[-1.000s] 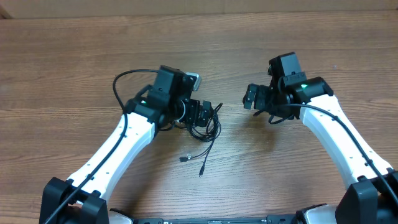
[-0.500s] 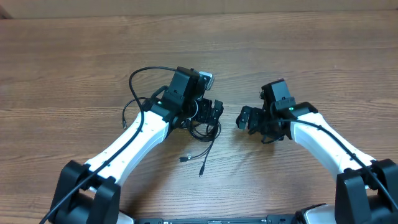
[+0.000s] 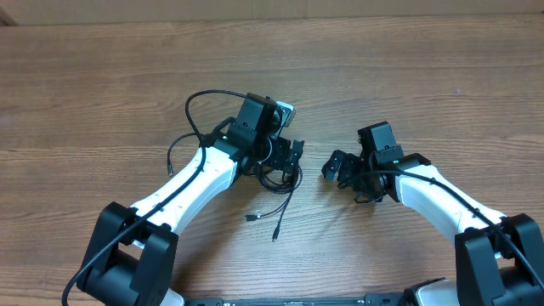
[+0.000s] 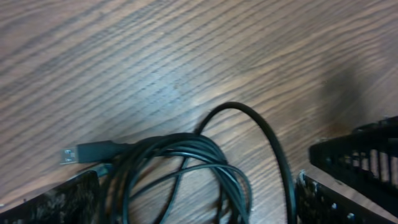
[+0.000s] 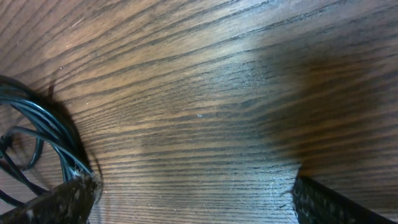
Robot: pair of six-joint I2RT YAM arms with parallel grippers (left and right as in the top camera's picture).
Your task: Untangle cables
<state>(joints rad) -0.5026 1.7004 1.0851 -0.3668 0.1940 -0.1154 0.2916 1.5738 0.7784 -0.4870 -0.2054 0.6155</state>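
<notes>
the cables [image 3: 276, 174] lie on the table [image 3: 102, 85], left of centre.

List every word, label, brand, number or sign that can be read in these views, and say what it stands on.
None can be read in any view.
The cables and the silver-tipped plug show no printing.
The wooden table carries no label.
The green light on the right arm is a lamp, not a sign.

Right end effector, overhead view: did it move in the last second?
Yes. The right end effector moved down the image and slightly left, nearer the cables, whose loose plug ends stayed put.
</notes>
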